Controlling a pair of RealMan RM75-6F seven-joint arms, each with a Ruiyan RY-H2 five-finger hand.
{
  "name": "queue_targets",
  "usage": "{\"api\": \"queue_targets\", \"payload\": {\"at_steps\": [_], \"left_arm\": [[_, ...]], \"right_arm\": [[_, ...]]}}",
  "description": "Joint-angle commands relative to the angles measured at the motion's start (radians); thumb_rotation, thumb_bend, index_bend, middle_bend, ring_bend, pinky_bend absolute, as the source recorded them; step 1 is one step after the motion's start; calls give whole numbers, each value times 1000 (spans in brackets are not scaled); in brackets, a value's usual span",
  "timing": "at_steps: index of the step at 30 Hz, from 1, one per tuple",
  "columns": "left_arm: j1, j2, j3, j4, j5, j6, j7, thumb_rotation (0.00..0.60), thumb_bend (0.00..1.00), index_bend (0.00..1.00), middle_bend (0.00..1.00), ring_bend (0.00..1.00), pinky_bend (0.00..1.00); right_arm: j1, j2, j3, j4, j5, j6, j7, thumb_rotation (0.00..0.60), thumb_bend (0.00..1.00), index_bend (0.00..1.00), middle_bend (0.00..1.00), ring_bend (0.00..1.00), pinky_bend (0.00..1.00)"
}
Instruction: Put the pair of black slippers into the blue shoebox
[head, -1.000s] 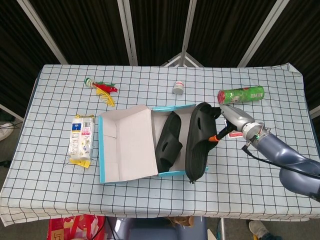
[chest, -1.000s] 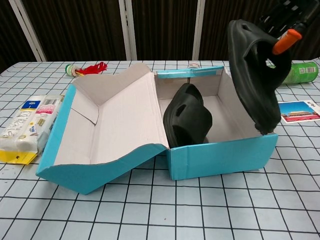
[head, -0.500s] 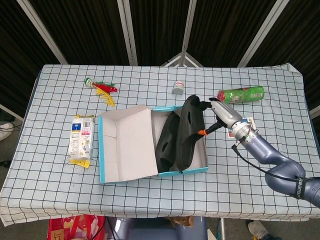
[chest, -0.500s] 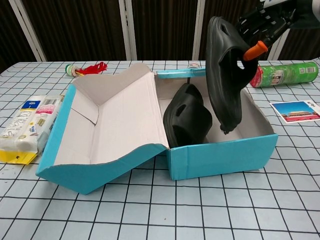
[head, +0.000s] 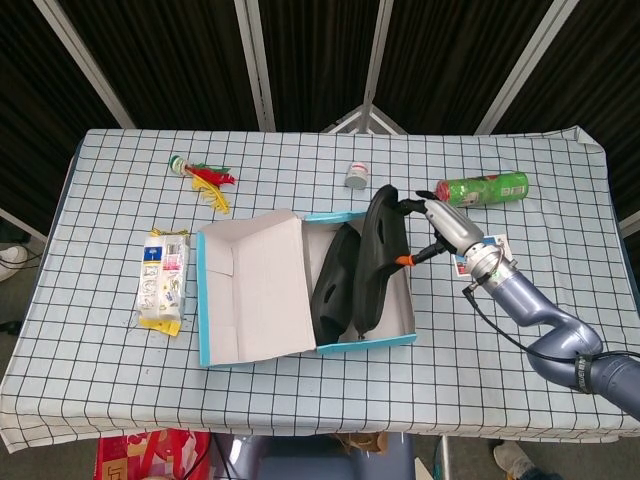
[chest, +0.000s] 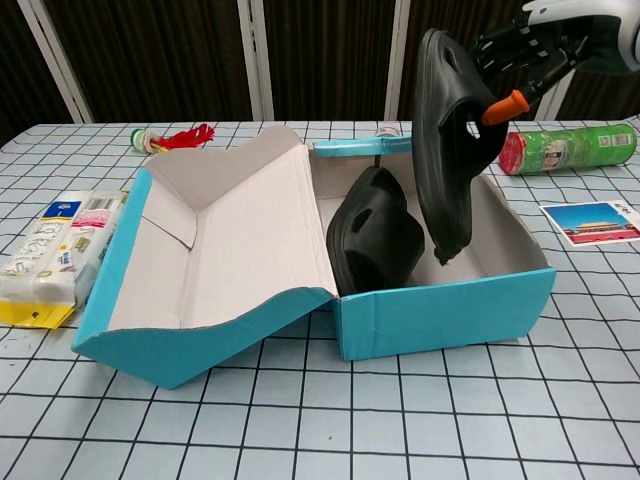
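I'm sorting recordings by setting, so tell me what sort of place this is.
Probably a robot test setup, not a home: a table under a checked cloth, black curtains on metal poles behind it, and unrelated props such as a green can.

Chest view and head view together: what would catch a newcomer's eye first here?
The black foam slipper hanging nearly upright in the right hand, heel down over the open blue cardboard shoebox mid-table. Its twin, the second black slipper, already leans inside the box against the left wall. Behind, a green cylindrical can lies on its side.
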Motion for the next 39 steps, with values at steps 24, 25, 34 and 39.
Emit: {"api": "queue_targets", "payload": {"at_steps": [24,25,34,39], "left_arm": [[-2,-3,0,1,0,-1,3,600,245,98,0,23,102],[-2,-2,0,1,1,0,4,600,245,98,0,23,102],[-5,-6,0,2,0,-3,10,600,245,98,0,23,102],[-6,-6,-1,3,-1,-4,9,600,245,99,0,23,102]], "right_arm": [[53,-143,-149,198,-28,166,100,600,584,625,508,289,0],[53,-147,-154,203,-28,166,102,600,583,625,508,289,0],[70,-163,-189,220,-29,158,116,600,583,625,508,289,0],[82,-166,-196,215,-25,154,112,600,583,625,508,288,0]]}}
